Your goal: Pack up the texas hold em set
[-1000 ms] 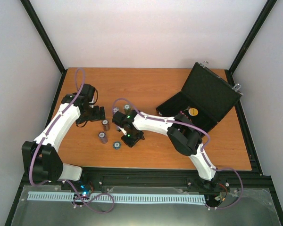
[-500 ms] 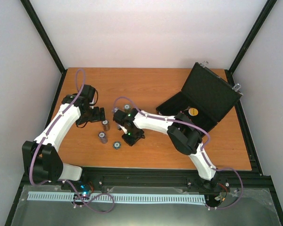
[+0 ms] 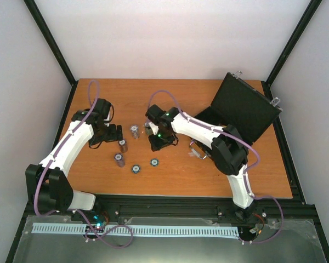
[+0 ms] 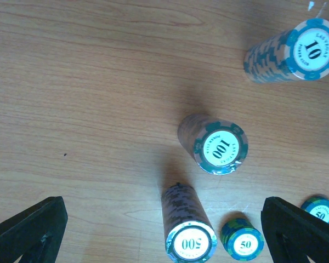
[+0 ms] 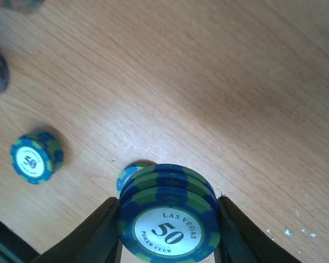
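Top external view: the wooden table carries loose chip stacks spread between the two grippers. The left gripper is released, its jaws spread wide and empty. The left wrist view shows the 500 stack and a short 50 stack just ahead of its fingers. The 100 stack stands farther out, and the 10 stack farthest, off to one side.

The right gripper is clamped on a short stack of blue-green 50 chips, one finger on each side. Another low 50 stack sits on the table well to one side of that grip.

The case lies beyond the right gripper, well apart from it, and the right arm's own links cross the line between them. The case is flat, black and open, with its lid raised and leaning back. It has silver corner fittings and a silver handle at its near edge.
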`<action>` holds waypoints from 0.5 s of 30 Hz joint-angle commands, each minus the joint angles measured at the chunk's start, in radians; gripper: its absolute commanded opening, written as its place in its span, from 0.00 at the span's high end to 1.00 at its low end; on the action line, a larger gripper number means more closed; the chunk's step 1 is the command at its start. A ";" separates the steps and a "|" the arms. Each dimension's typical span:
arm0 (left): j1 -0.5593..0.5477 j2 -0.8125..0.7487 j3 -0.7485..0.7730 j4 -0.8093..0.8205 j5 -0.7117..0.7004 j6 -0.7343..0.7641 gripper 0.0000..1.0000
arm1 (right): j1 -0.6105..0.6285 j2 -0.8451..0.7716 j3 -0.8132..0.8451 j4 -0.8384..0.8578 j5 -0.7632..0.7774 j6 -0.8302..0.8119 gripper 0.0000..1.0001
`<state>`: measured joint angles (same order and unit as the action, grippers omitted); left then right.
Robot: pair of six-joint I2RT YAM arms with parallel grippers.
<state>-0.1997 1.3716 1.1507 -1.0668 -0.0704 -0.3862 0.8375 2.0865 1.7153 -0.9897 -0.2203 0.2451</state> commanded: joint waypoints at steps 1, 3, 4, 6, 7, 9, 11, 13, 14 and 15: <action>-0.004 -0.040 -0.008 0.040 0.076 0.041 0.00 | -0.037 -0.055 0.052 0.013 -0.055 0.042 0.88; -0.004 -0.052 -0.017 0.055 0.119 0.044 0.01 | -0.050 -0.056 0.063 0.012 -0.058 0.055 0.88; -0.004 -0.058 -0.022 0.061 0.134 0.042 0.01 | -0.053 -0.057 0.068 0.011 -0.057 0.057 0.88; -0.004 -0.064 -0.029 0.068 0.142 0.034 0.01 | -0.052 -0.049 0.074 -0.004 -0.056 0.055 0.88; -0.004 -0.065 -0.031 0.067 0.140 0.028 0.01 | -0.052 -0.045 0.073 -0.012 -0.057 0.051 0.88; -0.004 -0.065 -0.036 0.066 0.135 0.017 0.01 | -0.043 -0.038 0.067 -0.031 -0.058 0.030 0.88; -0.004 -0.065 -0.040 0.067 0.130 0.007 0.01 | -0.026 -0.035 0.056 -0.039 -0.041 0.011 0.88; -0.004 -0.065 -0.044 0.066 0.127 -0.003 0.01 | -0.004 -0.027 0.052 -0.047 -0.029 -0.004 0.88; -0.004 -0.064 -0.045 0.067 0.128 -0.006 0.01 | 0.006 -0.021 0.051 -0.051 -0.024 -0.009 0.88; -0.004 -0.063 -0.046 0.066 0.127 -0.009 0.01 | 0.017 -0.015 0.052 -0.052 -0.021 -0.013 0.88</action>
<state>-0.1997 1.3235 1.1065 -1.0168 0.0471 -0.3725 0.8093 2.0659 1.7660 -1.0138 -0.2573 0.2649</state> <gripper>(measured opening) 0.991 0.415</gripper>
